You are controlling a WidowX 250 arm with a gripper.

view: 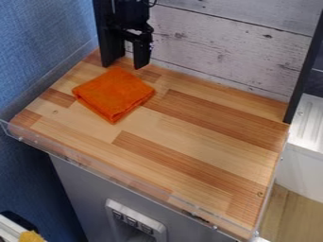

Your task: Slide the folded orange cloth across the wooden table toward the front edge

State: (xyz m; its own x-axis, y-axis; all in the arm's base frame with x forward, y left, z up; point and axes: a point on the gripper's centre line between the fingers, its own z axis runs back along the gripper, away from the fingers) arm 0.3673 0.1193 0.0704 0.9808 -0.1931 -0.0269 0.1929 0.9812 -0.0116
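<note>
The counter [195, 137] takes up the largest part of the scene, its top laid in butcher-block strips of pale honey and redder brown wood. A textured blue wall [38, 52] rises along its left side, and behind it stands a backboard [221, 45] of whitewashed planks with dark knots and seams. Below the front edge is a flat grey panel [79, 189]. To the right, beyond the counter, sits a white unit [296, 165] with a grooved top, and wood-look flooring [293, 212] shows beneath it. A slim black post [305, 71] stands at the right rear corner. A low clear rim [104, 176] runs along the front edge, and a light grey fitting [135, 226] with small dark squares is set in the grey panel. At the bottom left corner lies a bit of something yellow [30, 237].

The black gripper [127, 64] hangs over the rear left of the counter, its jaws spread with a gap between them, just behind the orange cloth [114, 93]. The cloth lies on the rear left part of the counter, turned at a slant to the edges. It is folded into a thick, roughly square pad, vivid orange with a soft, fuzzy surface; its corners are rounded, and stacked layers show along the near edges.
</note>
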